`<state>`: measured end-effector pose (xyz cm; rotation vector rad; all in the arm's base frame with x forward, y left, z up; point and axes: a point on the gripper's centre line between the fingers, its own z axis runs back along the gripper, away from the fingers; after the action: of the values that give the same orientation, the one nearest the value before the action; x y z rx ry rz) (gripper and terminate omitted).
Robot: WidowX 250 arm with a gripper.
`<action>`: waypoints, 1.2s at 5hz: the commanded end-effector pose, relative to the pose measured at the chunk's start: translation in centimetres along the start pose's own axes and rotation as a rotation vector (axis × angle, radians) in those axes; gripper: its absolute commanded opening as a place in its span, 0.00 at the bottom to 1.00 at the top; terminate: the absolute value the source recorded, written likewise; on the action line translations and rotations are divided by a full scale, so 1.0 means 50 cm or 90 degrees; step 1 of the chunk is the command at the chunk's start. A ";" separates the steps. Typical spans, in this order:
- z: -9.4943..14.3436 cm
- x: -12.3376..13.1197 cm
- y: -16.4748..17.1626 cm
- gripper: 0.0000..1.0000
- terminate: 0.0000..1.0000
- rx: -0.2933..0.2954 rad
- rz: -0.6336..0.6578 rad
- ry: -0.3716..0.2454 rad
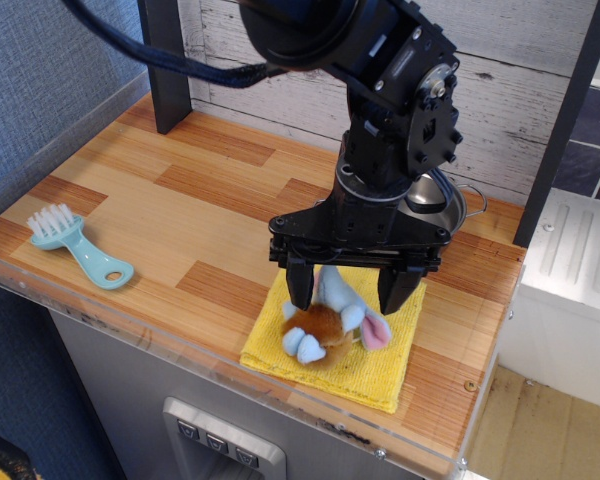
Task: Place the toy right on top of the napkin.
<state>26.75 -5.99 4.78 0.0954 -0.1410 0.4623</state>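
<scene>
The toy (327, 325), a small plush with brown body, pale blue head and paws and a pink ear, lies on the yellow napkin (380, 365) near the table's front edge. My gripper (346, 290) is open just above it. One finger (300, 283) stands to the toy's left and the other (396, 288) to its right, both clear of the plush. The arm hides the napkin's far edge.
A steel pot (442, 212) sits behind the gripper at the back right, mostly hidden by the arm. A light blue brush (78, 246) lies at the front left. A dark post (165, 65) stands at the back left. The table's front edge runs just below the napkin.
</scene>
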 end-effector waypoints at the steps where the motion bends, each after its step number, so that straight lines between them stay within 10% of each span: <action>1: 0.038 0.016 -0.019 1.00 0.00 -0.067 0.010 -0.019; 6: 0.249 0.066 0.004 1.00 0.00 -0.050 -0.057 -0.118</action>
<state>28.14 -5.55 15.75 0.0912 -0.2845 0.3575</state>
